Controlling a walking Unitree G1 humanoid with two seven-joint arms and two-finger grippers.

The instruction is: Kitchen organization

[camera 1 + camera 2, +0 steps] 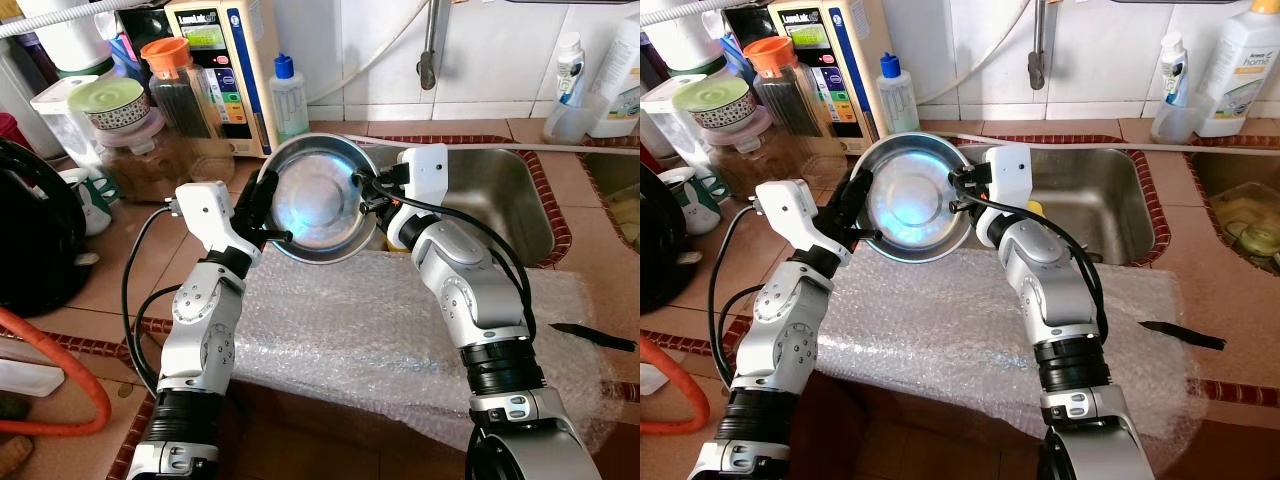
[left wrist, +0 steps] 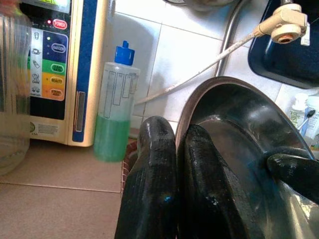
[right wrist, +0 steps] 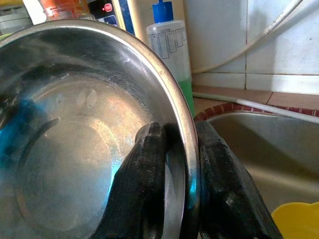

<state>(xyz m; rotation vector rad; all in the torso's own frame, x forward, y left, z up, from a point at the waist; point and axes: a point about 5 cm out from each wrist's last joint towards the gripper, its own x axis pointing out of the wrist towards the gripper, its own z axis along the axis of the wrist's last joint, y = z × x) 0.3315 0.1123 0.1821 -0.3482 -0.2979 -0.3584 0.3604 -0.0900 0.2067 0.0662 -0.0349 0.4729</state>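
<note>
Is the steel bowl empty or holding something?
Empty: the steel bowl shows only bare metal inside, held tilted on its rim between the left gripper and right gripper.

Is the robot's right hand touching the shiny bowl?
Touching. In the right wrist view, the right gripper has its fingers pinching the steel bowl rim, one inside, one outside.

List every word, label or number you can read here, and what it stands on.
"POWER": red button on the wall appliance.
"CLEAN WATER", "BEAUTY": green and yellow buttons on the same panel, barely legible.
"home": white bottle at the right; the smaller print is blurred.
Appliance top label: too blurred to read.
Blue-capped bottle: printed scale marks, no legible numbers.
</note>
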